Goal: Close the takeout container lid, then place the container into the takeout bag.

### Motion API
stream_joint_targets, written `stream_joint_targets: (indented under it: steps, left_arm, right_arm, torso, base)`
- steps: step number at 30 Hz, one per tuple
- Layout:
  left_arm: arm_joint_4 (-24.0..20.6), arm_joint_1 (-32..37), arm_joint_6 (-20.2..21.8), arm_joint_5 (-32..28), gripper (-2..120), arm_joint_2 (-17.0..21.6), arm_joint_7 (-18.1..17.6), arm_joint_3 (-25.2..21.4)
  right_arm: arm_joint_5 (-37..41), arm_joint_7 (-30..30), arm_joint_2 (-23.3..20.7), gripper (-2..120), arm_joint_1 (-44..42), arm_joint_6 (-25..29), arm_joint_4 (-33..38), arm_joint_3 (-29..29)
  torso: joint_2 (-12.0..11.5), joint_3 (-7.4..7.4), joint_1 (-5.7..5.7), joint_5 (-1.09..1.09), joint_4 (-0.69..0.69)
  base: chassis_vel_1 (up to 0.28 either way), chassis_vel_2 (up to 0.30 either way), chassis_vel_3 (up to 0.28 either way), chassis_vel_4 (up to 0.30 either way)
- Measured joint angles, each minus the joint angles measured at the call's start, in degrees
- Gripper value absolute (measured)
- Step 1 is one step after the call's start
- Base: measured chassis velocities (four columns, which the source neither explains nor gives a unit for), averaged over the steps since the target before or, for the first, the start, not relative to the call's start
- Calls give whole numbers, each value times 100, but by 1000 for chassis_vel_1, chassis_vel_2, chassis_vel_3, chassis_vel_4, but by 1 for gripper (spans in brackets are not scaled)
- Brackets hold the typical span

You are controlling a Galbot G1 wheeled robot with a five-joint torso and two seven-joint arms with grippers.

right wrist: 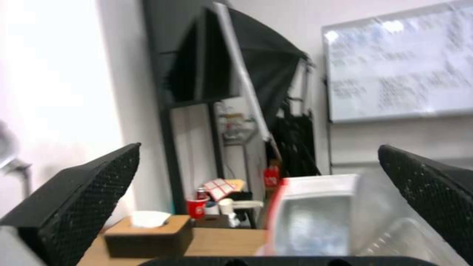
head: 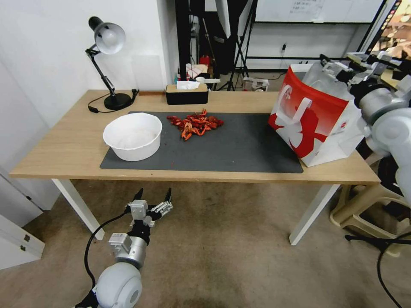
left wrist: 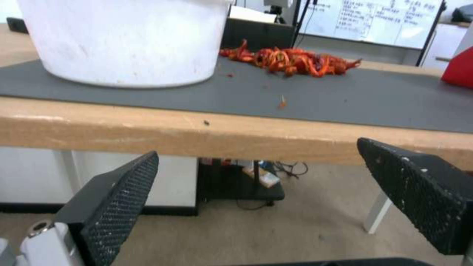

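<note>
Nearest me, the left claw (head: 153, 204) hangs below the front edge of the table (head: 64, 145), fingers spread wide and holding nothing, at about seven o'clock from the middle of the grey mat (head: 239, 145). Its wrist camera looks up over the table edge at the white bowl (left wrist: 128, 40) and the heap of red scraps (left wrist: 291, 61).

On the mat I see just the bowl at nine o'clock and the scraps at twelve; the blueberry box is not among them.

Farther off, at three o'clock, the red-and-white takeout bag (head: 319, 128) stands on the table's right end. The right claw (head: 342, 70) hovers just above the bag's open mouth, fingers (right wrist: 74, 207) wide apart and gripping nothing. Directly beneath them its camera shows the clear plastic liner and, at the lower corner, something ribbed and clear that may be the takeout container (right wrist: 404, 240); I cannot be certain.

My guess: the box is already dropped into the bag and the job is nearly or wholly done.
</note>
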Motion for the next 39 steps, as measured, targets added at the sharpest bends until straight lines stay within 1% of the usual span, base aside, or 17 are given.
stream_joint_targets:
  steps: [3, 4, 6, 9, 11, 12, 13, 14, 16, 17, 19, 21, 22, 24, 25, 33, 39]
  left_arm:
    - [4, 1, -23, -48, 100, -1, 59, -14]
    - [4, 1, -23, -48, 100, -1, 59, -14]
    - [14, 0, -51, -52, 100, -13, 76, -14]
    - [24, 2, -67, -49, 100, -17, 95, -21]
    - [48, 50, -106, -7, 100, -47, 125, -99]
    - [49, 87, -124, 28, 100, -72, 128, -141]
    - [49, 87, -124, 28, 100, -72, 128, -141]
    - [50, 120, -145, 87, 100, -108, 112, -190]
    - [51, 145, -154, 151, 100, -143, 47, -235]
    - [51, 145, -154, 151, 100, -143, 47, -235]
    - [51, 171, -154, 223, 100, -171, -19, -281]
    - [53, 182, -193, 296, 100, -176, -27, -305]
    - [53, 182, -193, 296, 100, -176, -27, -305]
    - [81, 178, -268, 317, 100, -198, 41, -310]
    - [85, 175, -287, 317, 100, -211, 67, -311]
    - [88, 225, -315, 348, 100, -287, 183, -272]
    - [117, 272, -358, 389, 100, -342, 239, -261]
  right_arm:
    - [-664, -422, 3, 115, -1007, 451, 447, 300]
    - [-664, -422, 3, 115, -1007, 451, 447, 300]
    - [-978, -495, 67, 114, -1502, 635, 616, 489]
    - [-1270, -509, 155, 112, -1831, 839, 684, 595]
    - [-1807, -514, 483, 108, -2587, 1245, 764, 771]
    - [-1969, -517, 630, 106, -2830, 1388, 770, 818]
    - [-1969, -517, 630, 106, -2830, 1388, 770, 818]
    - [-2146, -540, 838, 103, -3139, 1558, 786, 881]
    - [-2317, -565, 1088, 101, -3488, 1740, 800, 952]
    - [-2317, -565, 1088, 101, -3488, 1740, 800, 952]
    - [-2566, -585, 1484, 100, -3955, 1989, 828, 1096]
    - [-2821, -576, 1860, 100, -4394, 2203, 836, 1204]
    - [-2821, -576, 1860, 100, -4394, 2203, 836, 1204]
    - [-2977, -538, 2083, 100, -4644, 2355, 799, 1264]
    - [-3014, -525, 2163, 100, -4742, 2402, 789, 1282]
    - [-3104, -496, 2556, 100, -5225, 2646, 694, 1227]
    - [-3207, -498, 2702, 100, -5303, 2771, 542, 1127]
  torso:
    - [0, 0, 0, 5, -1]
    - [0, 0, 0, 5, -1]
    - [0, 0, 0, 0, -3]
    - [0, 0, -1, 2, -2]
    - [0, 0, 0, 2, 0]
    - [0, 1, 0, 5, -2]
    - [0, 1, 0, 5, -2]
    - [0, 1, -1, 1, 0]
    - [0, 1, -1, 3, 0]
    - [0, 1, -1, 3, 0]
    - [0, 0, -1, 0, -2]
    - [1, 0, -1, 3, -3]
    - [1, 0, -1, 3, -3]
    - [1, 0, -1, 0, -1]
    - [1, 1, -1, 3, -1]
    - [1, 1, -1, 2, -1]
    - [1, 1, -1, 2, -1]
  base:
    - [0, 0, 0, 0]
    - [0, 0, 0, 0]
    - [0, 0, 0, 0]
    - [0, 0, 0, 0]
    - [0, 0, 0, 0]
    - [0, 0, 0, 0]
    - [0, 0, 0, 0]
    - [0, 0, 0, 0]
    - [0, 0, 0, 0]
    - [0, 0, 0, 0]
    - [0, 0, 0, 0]
    - [0, 0, 0, 0]
    - [0, 0, 0, 0]
    - [0, 0, 0, 0]
    - [0, 0, 0, 0]
    - [0, 0, 0, 0]
    - [0, 0, 0, 0]
